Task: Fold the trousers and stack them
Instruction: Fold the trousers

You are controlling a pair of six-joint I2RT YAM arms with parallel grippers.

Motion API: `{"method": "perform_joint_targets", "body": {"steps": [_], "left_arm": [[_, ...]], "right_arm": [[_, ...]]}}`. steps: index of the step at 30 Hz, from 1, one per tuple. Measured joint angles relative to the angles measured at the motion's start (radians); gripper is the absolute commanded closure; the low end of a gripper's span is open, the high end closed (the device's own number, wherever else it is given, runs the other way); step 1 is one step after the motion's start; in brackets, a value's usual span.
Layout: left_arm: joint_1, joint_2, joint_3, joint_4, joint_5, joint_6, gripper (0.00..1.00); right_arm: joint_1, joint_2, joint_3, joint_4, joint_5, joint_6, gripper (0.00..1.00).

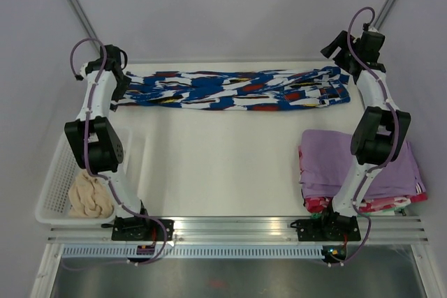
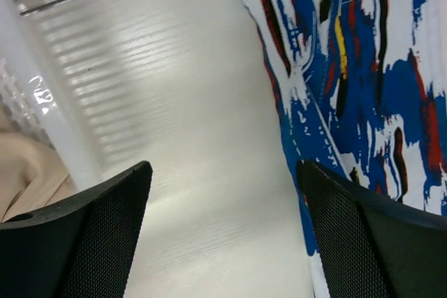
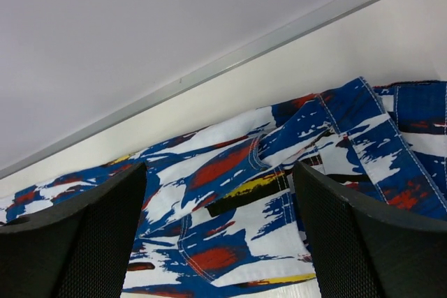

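Blue, white and black printed thin-fabric trousers (image 1: 234, 91) stretch left to right along the far edge of the white table (image 1: 223, 165) — left gripper (image 2: 222, 172) hangs over the left end, right gripper (image 3: 220, 172) over the waistband end, both jaws spread, empty.

White surface (image 1: 223, 165), and the trousers (image 1: 230, 92) lie stretched left to right along its far edge, flattened into one long band. Near right, a stack of folded lilac garments (image 1: 335, 162) sits on it. At the left edge, a white mesh basket (image 1: 59, 169).
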Motion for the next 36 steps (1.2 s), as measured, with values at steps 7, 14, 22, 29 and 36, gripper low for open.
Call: {"method": "perform_joint_targets", "body": {"steps": [7, 14, 22, 29, 36], "left_arm": [[0.001, 0.011, -0.056, -0.025, 0.034, -0.071, 0.12], [0.001, 0.066, -0.188, 0.161, 0.161, -0.109, 0.26], [0.001, 0.152, -0.203, 0.318, 0.259, -0.164, 0.36], [0.001, 0.204, -0.204, 0.397, 0.265, -0.187, 0.38], [0.001, 0.212, -0.204, 0.468, 0.257, -0.194, 0.49]], "right_arm": [[0.020, -0.017, -0.037, -0.010, -0.014, -0.007, 0.09], [0.032, -0.004, -0.040, -0.014, -0.014, -0.010, 0.09], [0.032, 0.032, -0.031, -0.038, -0.002, -0.023, 0.09], [0.032, 0.085, 0.039, -0.066, -0.002, -0.024, 0.08], [0.032, 0.090, 0.057, -0.082, -0.002, -0.025, 0.09]]}}
